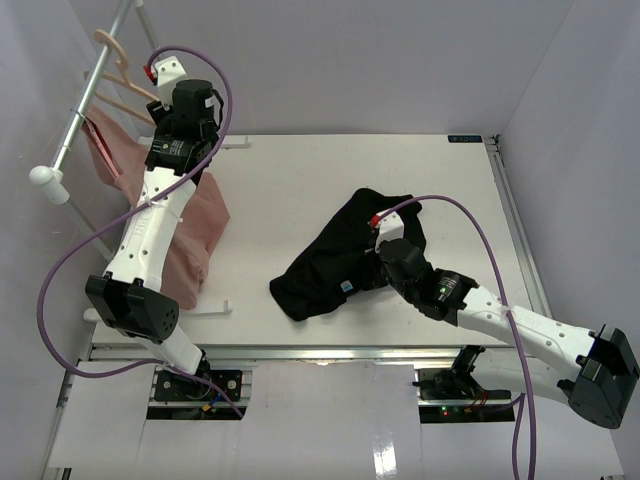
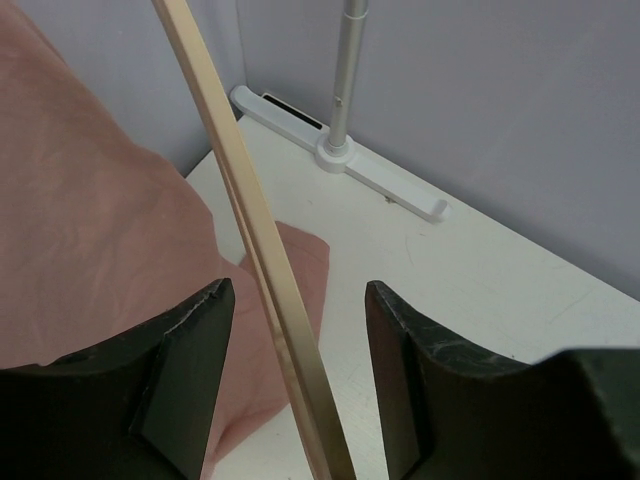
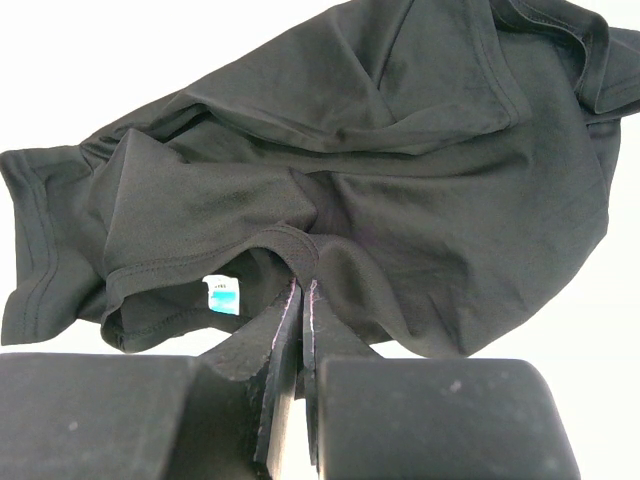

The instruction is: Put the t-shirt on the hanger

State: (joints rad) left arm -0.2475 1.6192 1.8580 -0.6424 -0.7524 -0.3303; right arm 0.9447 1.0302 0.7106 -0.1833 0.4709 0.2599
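Seemingly the right gripper [image 3: 300,288] pinches the t-shirt [image 3: 420,180] collar; the left gripper [image 2: 295,295] gapes around the hanger [image 2: 223,150], ends cut off.

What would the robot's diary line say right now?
left jaws: open, hanger between them | right jaws: shut on black t-shirt | black t-shirt: crumpled on table, not yet on hanger

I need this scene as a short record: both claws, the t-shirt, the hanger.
left claw: open, a bar of the hanger between its jaws
right claw: shut on a fold of the black t-shirt
black t-shirt: crumpled on the table
hanger: at the grey rail, far left
pink garment: hanging below the rail
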